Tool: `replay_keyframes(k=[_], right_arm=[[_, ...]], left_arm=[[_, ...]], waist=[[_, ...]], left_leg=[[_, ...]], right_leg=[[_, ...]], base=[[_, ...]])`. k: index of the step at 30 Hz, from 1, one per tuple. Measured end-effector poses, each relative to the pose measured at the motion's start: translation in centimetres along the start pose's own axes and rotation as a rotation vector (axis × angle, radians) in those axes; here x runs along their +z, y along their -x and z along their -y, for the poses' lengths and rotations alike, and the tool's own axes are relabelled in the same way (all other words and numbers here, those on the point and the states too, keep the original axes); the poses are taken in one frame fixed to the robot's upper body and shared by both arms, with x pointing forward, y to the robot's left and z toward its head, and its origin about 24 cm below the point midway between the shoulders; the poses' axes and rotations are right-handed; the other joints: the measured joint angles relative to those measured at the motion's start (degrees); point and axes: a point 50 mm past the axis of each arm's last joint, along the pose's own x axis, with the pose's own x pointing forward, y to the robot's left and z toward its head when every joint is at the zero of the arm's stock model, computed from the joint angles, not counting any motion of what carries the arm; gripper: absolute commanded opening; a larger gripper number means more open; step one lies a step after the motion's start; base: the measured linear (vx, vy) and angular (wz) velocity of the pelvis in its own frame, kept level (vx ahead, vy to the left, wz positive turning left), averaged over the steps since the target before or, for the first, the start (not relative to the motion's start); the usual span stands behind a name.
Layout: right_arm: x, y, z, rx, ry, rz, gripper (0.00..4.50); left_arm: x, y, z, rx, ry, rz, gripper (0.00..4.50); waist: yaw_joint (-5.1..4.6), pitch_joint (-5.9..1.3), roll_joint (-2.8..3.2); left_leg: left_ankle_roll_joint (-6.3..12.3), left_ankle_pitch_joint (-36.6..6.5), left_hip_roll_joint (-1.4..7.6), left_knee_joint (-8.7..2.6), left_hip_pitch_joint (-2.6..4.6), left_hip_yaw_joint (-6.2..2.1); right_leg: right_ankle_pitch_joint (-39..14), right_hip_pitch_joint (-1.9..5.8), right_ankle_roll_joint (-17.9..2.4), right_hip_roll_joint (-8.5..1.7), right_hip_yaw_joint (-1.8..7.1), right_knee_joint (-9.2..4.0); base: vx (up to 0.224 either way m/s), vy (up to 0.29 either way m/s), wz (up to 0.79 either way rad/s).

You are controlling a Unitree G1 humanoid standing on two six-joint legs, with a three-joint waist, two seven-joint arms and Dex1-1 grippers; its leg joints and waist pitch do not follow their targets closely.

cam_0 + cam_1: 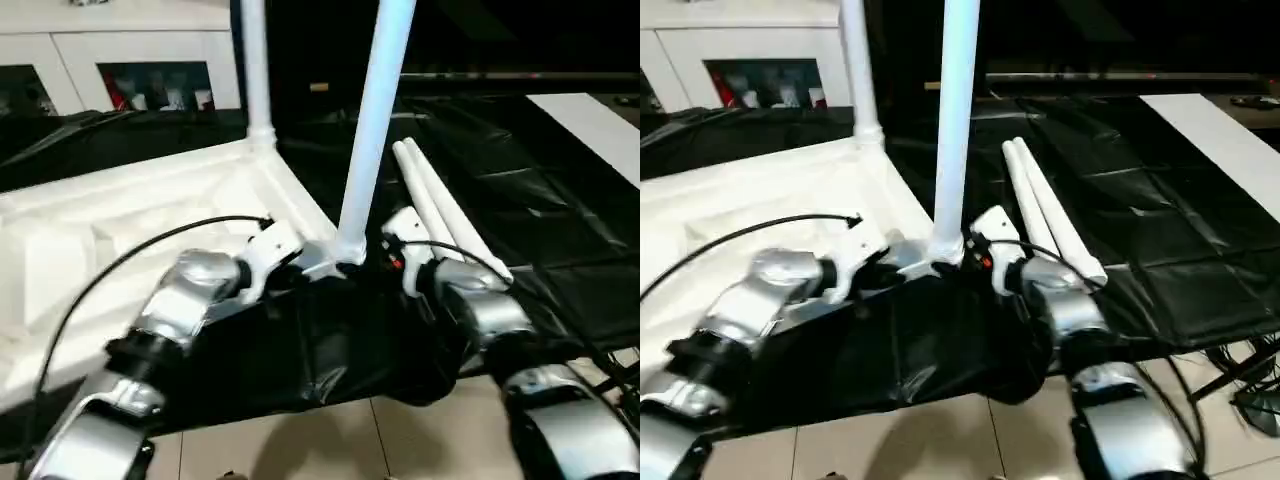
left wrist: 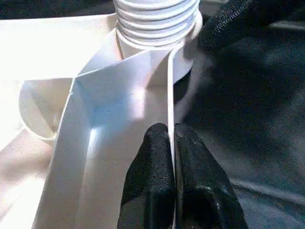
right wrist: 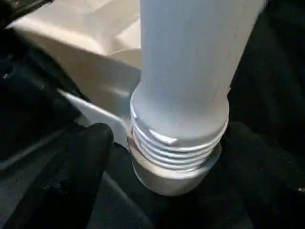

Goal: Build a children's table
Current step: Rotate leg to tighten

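left pincer (image 2: 172,176) pinching tabletop (image 1: 120,230) rim, no legible writing

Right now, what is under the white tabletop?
The tabletop lies upside down, ribs up, on the black cloth-covered work table. Black cloth shows around and below its edge. Whatever sits directly beneath the tabletop is hidden by the plastic itself.

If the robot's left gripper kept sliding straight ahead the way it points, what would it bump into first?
Probably the threaded base of the upright leg, screwed into the tabletop's corner socket; the left gripper pinches the rim leading there.
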Motion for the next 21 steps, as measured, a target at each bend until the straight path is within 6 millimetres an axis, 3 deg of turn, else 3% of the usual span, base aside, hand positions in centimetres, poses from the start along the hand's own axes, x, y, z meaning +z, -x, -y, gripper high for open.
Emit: replay_keyframes(k=[6,9,11,14,21], right_arm=[[0.5,0.3,-1.1,0.170,0.050,-0.008,3.91],[0.3,0.5,-1.3,0.196,0.044,-0.020,3.91],[0.2,0.5,-1.3,0.200,0.044,-0.023,3.58],[0.2,0.6,-1.2,0.195,0.042,-0.023,3.54],[0.2,0.7,-1.1,0.190,0.029,-0.023,2.87]], left_arm=[[-0.2,0.7,1.2,-0.152,-0.032,-0.007,0.00],[-0.4,0.8,1.3,-0.173,-0.028,-0.009,0.00],[-0.4,0.8,1.3,-0.175,-0.028,-0.009,0.00],[-0.5,0.9,1.4,-0.182,-0.027,-0.010,0.00],[-0.5,0.9,1.4,-0.185,-0.028,-0.010,0.00]], waist=[[0.62,0.01,0.01],[0.47,0.01,0.01],[0.43,0.01,0.00],[0.42,0.01,-0.01],[0.43,0.01,-0.01]], left_leg=[[0.02,-0.01,0.04,0.06,0.01,0.04],[-0.01,-0.01,0.04,0.15,0.02,0.05],[-0.11,-0.03,0.04,0.14,0.05,0.04],[-0.30,-0.14,0.04,0.13,0.05,0.03],[-0.26,-0.11,0.04,0.13,0.04,0.03]], right_leg=[[-0.01,0.05,-0.02,-0.02,-0.01,0.05],[0.04,0.08,-0.08,-0.02,0.02,0.09],[0.04,0.09,-0.09,-0.02,0.01,0.10],[0.04,0.09,-0.08,-0.02,0.01,0.12],[0.04,0.09,-0.08,-0.02,0.01,0.13]], base=[[0.000,0.000,0.00],[0.000,0.000,0.00],[0.000,0.000,0.00],[0.000,0.000,0.00],[0.000,0.000,0.00]])
